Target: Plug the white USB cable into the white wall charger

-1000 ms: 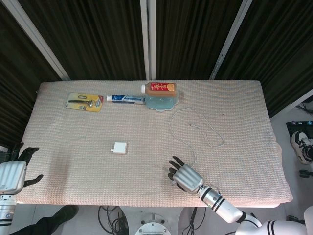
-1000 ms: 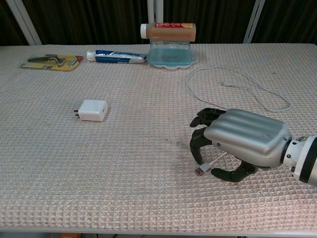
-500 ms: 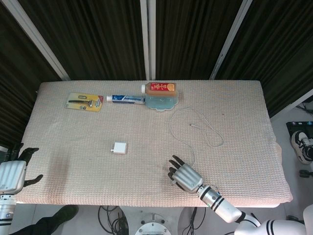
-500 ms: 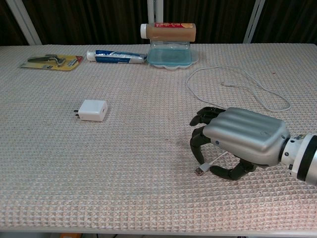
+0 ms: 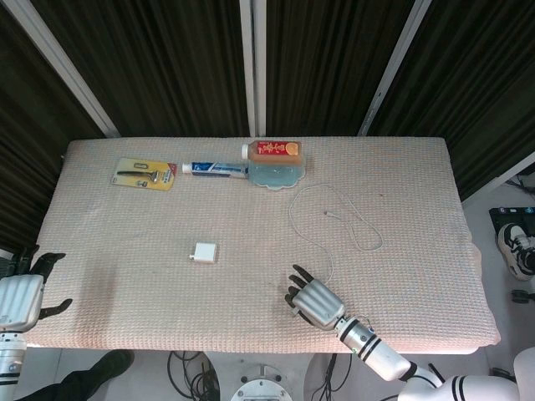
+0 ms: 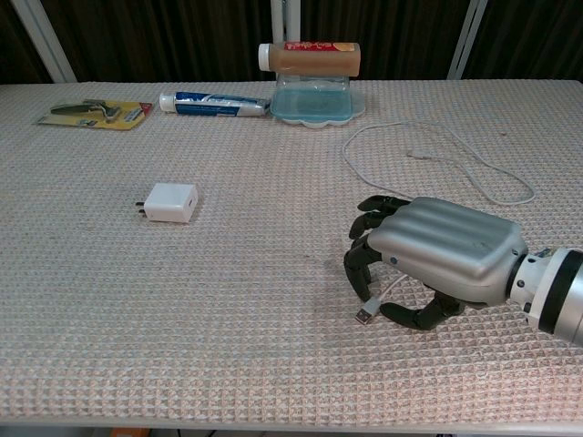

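The right hand (image 6: pixel 437 259) arched palm-down over the cable's (image 6: pixel 474 168) USB end, fingers curled around it; whether they actually gripped it, I couldn't tell. The plug (image 6: pixel 366 315) poked out beneath. The charger (image 6: pixel 170 202) sat well apart to its left. The left hand (image 5: pixel 21 296) hung off the table's (image 5: pixel 125 276) edge, fingers apart, empty.

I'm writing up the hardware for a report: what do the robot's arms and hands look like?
The right hand has a ribbed silver back shell and black fingers; its wrist is a silver cylinder with black bands leading to a white arm. The left hand shows the same silver ribbed shell and black fingers at the table's edge.
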